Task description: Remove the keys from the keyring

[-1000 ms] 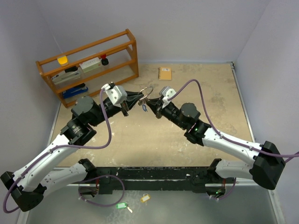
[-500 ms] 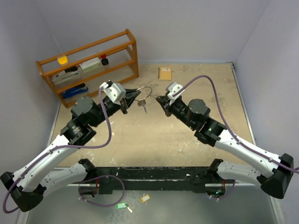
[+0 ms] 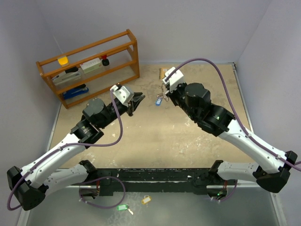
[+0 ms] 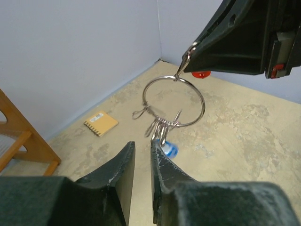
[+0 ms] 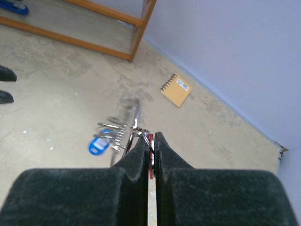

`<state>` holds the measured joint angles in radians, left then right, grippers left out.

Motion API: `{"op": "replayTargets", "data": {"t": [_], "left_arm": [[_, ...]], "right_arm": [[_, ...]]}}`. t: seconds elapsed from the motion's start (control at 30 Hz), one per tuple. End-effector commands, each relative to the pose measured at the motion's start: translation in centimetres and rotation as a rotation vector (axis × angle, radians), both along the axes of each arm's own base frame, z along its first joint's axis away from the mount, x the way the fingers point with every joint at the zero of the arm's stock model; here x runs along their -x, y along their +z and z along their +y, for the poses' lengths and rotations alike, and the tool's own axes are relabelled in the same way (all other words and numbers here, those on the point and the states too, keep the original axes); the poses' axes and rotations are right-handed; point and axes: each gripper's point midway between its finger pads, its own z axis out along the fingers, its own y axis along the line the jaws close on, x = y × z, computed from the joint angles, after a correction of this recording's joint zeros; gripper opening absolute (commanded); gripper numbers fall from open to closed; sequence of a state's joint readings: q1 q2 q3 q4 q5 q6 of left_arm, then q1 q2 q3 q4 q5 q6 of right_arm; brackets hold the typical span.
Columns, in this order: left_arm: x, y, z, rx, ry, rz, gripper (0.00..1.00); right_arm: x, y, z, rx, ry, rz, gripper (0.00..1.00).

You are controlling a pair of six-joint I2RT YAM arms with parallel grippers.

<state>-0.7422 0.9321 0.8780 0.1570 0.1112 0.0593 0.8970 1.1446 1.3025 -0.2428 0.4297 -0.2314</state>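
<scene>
My right gripper (image 3: 164, 94) is shut on the red-tagged key (image 5: 150, 162), raised above the table. The silver keyring (image 4: 174, 101) hangs from that key below the right fingertips (image 4: 190, 49). Its bunch of silver keys (image 4: 160, 128) and the blue tag (image 4: 169, 149) dangle at the bottom. In the right wrist view the ring (image 5: 133, 123) and blue tag (image 5: 98, 144) are blurred. My left gripper (image 3: 137, 100) is a short way left of the ring. Its jaws stand slightly apart with nothing between them (image 4: 141, 162).
A wooden shelf rack (image 3: 89, 66) with small items stands at the back left. A tan spiral notebook (image 5: 176, 90) lies near the back wall. Green (image 3: 122, 207) and yellow (image 3: 146, 199) tags lie below the table's near edge.
The left gripper has let go of the keyring and sunk a little. The right gripper has risen and moved toward the back, carrying the ring, which now swings from the red-tagged key.
</scene>
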Motion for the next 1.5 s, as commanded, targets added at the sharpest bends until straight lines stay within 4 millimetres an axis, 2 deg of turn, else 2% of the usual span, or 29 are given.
{"op": "replayTargets", "data": {"t": [0.0, 0.1, 0.13, 0.3, 0.5, 0.67, 0.93, 1.2, 1.3, 1.37, 1.47], "left_arm": [[0.0, 2.1, -0.3, 0.123, -0.006, -0.061, 0.20], [0.2, 2.3, -0.7, 0.154, -0.029, -0.087, 0.24], [0.0, 2.3, -0.9, 0.157, -0.034, -0.092, 0.24], [0.0, 2.7, -2.1, 0.172, -0.080, -0.120, 0.26], [0.8, 5.0, -2.2, 0.245, -0.121, -0.175, 0.27], [1.3, 6.9, -1.9, 0.302, -0.130, -0.227, 0.28], [1.9, 5.5, -3.5, 0.242, -0.215, -0.243, 0.30], [1.8, 4.2, -3.9, 0.242, -0.228, -0.235, 0.32], [2.1, 4.4, -4.2, 0.255, -0.255, -0.249, 0.36], [2.3, 4.6, -4.4, 0.266, -0.269, -0.264, 0.48], [2.3, 5.1, -4.5, 0.286, -0.276, -0.281, 0.56]], "right_arm": [[-0.3, 3.7, -1.2, 0.019, -0.055, -0.063, 0.00], [-0.2, 4.4, -1.4, 0.047, -0.069, -0.036, 0.00], [-0.2, 5.2, -1.5, 0.045, -0.077, -0.031, 0.00], [0.3, 5.4, -0.9, 0.111, -0.069, 0.031, 0.00], [0.8, 4.9, -0.8, 0.237, -0.103, -0.034, 0.00], [1.0, 5.0, -0.6, 0.263, -0.106, -0.072, 0.00], [1.3, 5.8, -0.6, 0.303, -0.086, -0.120, 0.00], [1.0, 6.5, -0.7, 0.396, -0.093, -0.177, 0.00], [1.1, 6.8, -0.2, 0.376, -0.070, -0.187, 0.00], [1.2, 6.8, 0.0, 0.366, -0.055, -0.186, 0.00], [1.4, 6.7, 0.3, 0.356, -0.035, -0.182, 0.00]]}}
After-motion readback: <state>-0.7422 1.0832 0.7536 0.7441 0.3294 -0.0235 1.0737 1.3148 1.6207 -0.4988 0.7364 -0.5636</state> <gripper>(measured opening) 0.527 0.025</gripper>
